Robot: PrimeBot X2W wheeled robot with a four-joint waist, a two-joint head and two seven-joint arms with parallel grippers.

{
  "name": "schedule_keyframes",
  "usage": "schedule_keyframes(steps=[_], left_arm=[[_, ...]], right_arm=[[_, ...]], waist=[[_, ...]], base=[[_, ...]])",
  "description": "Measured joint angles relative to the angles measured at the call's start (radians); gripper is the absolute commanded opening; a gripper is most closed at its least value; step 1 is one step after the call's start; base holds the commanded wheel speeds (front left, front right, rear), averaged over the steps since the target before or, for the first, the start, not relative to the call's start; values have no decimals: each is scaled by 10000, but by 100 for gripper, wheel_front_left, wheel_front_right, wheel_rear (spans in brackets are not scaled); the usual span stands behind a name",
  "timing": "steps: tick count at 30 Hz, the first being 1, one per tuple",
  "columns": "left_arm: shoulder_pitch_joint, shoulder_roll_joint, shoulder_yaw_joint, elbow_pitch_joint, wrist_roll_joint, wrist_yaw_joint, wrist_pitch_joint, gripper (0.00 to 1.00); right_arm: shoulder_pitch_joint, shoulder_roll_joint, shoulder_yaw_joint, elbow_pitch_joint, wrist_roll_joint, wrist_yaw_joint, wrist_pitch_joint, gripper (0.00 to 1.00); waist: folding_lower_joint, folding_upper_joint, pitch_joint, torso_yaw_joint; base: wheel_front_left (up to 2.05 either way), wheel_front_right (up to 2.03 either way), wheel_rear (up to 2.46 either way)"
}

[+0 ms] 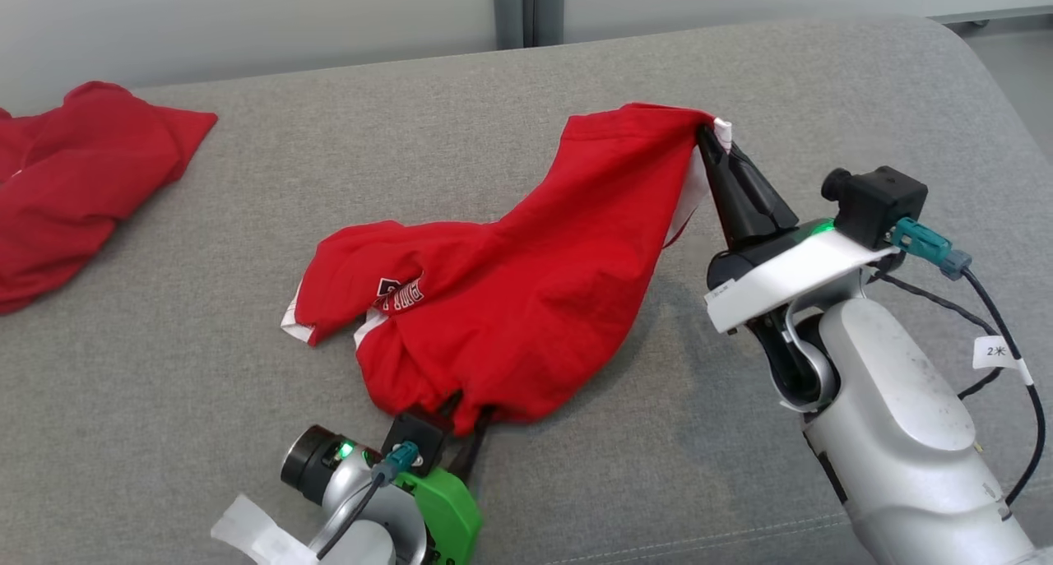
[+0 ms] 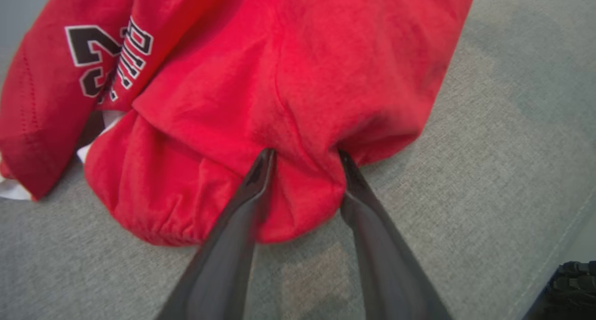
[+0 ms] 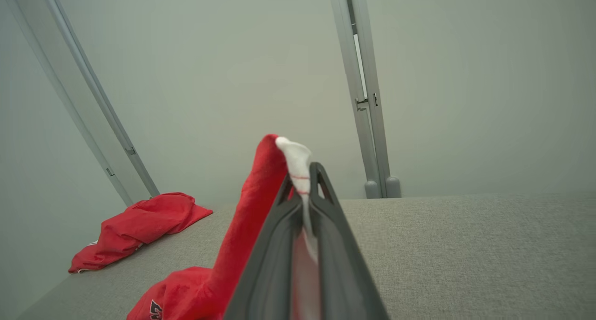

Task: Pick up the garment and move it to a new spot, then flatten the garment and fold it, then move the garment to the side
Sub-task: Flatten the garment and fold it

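Grey upholstered surface (image 1: pixel 740 80) holds the red jersey garment (image 1: pixel 526 302), one white-trimmed corner raised, the right claw (image 1: pixel 714 135) clamped on it. Your left claw (image 2: pixel 305 153) stands apart astride the near hem: closing there may catch bunched layers, spoiling the flattening.

Red garment (image 1: pixel 526 302) on grey upholstery (image 1: pixel 206 433)

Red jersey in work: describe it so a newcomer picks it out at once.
On the grey fabric surface, look at the middle. The red jersey there slopes up to the right tool, shut on its white-trimmed corner. Unlike the crumpled red garment at left, it shows black-and-white lettering.
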Motion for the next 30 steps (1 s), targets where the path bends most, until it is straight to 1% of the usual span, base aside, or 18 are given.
schedule_keyframes(steps=[3,5,7,12,17,21,23,25,27,30], left_arm=[[-212,2,-148,79,33,-102,-138,0],[-349,27,-244,4,111,-259,-316,0],[-457,84,-215,-247,205,-282,-514,0],[-897,566,127,-1104,395,-280,-869,0],[-1099,878,447,-2249,604,-263,-988,0],[-1098,1421,623,-3258,731,-263,-984,0],[-1093,1689,614,-3781,825,-280,-984,0],[-1095,1912,581,-4184,825,-472,-963,0],[-1086,2125,462,-4288,759,-700,-606,0],[-1089,2209,447,-4184,408,-1049,-238,0]], right_arm=[[133,-61,-318,-8,17,-19,0,0],[371,-236,-545,2,92,-96,-2,0],[613,-399,-713,29,111,-109,-2,0],[1389,-619,-890,31,382,-104,-2,0],[2307,-663,-685,-121,556,-100,61,0],[2872,-600,-228,-474,825,-92,608,0],[3139,-583,21,-627,1045,-92,1047,0],[3442,-550,236,-775,1358,-88,1469,0],[3696,-531,466,-846,1628,-86,1908,0],[3895,-435,566,-863,2056,-75,2357,0]], waist=[[0,0,57,-113],[0,0,48,-96],[0,0,13,-37],[0,0,-101,209],[0,0,-340,449],[0,0,-586,502],[0,0,-672,459],[0,0,-720,368],[0,0,-751,264],[0,0,-753,112]], base=[[0,0,0],[0,0,0],[0,0,0],[0,0,0],[0,0,0],[0,0,0],[0,0,0],[0,0,0],[0,0,0],[0,0,0]])
